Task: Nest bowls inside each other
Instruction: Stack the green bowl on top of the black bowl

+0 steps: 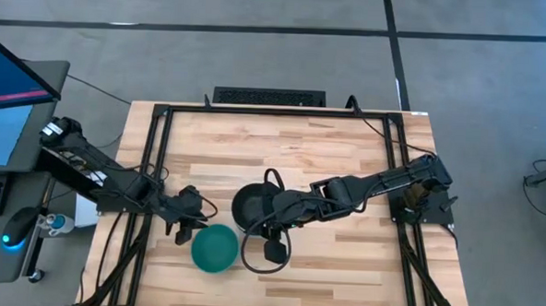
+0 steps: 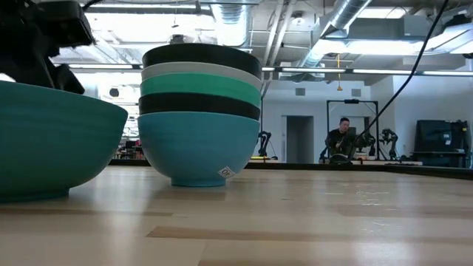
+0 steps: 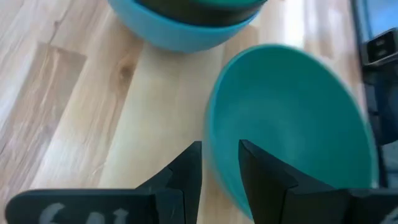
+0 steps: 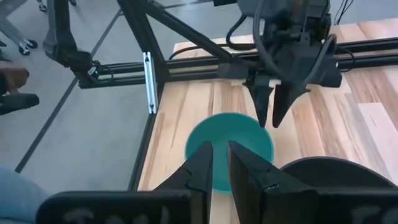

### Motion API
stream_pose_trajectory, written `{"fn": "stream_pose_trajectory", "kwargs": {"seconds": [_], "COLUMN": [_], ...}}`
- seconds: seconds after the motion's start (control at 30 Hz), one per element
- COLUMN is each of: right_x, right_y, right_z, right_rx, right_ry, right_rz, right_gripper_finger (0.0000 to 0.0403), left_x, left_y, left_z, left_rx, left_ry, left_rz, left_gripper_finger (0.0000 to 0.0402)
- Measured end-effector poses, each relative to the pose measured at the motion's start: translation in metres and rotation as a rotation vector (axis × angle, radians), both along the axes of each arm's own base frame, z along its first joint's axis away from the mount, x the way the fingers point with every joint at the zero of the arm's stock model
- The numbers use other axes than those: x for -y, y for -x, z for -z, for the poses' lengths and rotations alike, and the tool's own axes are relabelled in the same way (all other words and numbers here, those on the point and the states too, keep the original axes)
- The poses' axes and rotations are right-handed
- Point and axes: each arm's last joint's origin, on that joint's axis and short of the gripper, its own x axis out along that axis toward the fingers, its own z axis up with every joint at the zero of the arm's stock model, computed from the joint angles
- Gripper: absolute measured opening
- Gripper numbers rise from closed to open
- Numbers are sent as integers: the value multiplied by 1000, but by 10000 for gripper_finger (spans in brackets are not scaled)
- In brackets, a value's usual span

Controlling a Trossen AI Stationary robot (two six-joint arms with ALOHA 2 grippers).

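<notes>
A dark teal bowl [image 1: 215, 249] [image 2: 44, 140] [image 4: 239, 134] sits alone near the table's near edge, its base on the wood. Just beyond it stands a stack of several nested bowls [image 1: 250, 206] [image 2: 199, 111] [image 4: 336, 171]: black on top, then white, light cyan, black and blue at the bottom. My left gripper [image 1: 191, 228] [image 3: 221, 158] [image 4: 269, 123] is at the teal bowl's left rim, partly open. My right gripper [image 1: 256, 228] [image 4: 219, 146] hovers partly open by the stack's near side, pointing toward the teal bowl and touching nothing. My left gripper is about to grip the teal bowl by its rim [image 3: 209, 146] on the side toward the table's left. One finger [image 3: 261, 174] is to go inside the bowl and the other [image 3: 186, 171] outside. The fingers come from above, pointing down. The bowl's base rests on the table.
Black frame rails [image 1: 152, 166] [image 4: 186, 62] run along the table's left, far and right edges. A keyboard [image 1: 269, 97] lies past the far edge and a monitor [image 1: 8, 86] stands to the left. A person's hand [image 4: 12, 81] shows beyond the table. Bare wood [image 1: 342, 257] lies to the right.
</notes>
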Motion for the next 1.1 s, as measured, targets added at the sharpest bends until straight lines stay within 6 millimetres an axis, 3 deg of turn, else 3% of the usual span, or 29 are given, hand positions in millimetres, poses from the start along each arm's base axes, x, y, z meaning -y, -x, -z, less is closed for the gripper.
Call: {"fn": "stream_pose_trajectory", "kwargs": {"seconds": [0.47,0.73,1.1], "right_x": [1,1,-3], "right_y": [0,0,4], "right_z": [0,1,3], "right_rx": [2,-17,-41], "right_ry": [6,-17,-16], "right_rz": [-2,22,91], "right_gripper_finger": [70,70,70], "left_x": [7,8,9], "left_y": [-13,-15,-17], "left_z": [19,19,14], "left_rx": [-79,-76,-50], "left_ry": [-16,-8,24], "left_rz": [-38,-34,-76], "left_gripper_finger": [94,9,3]}}
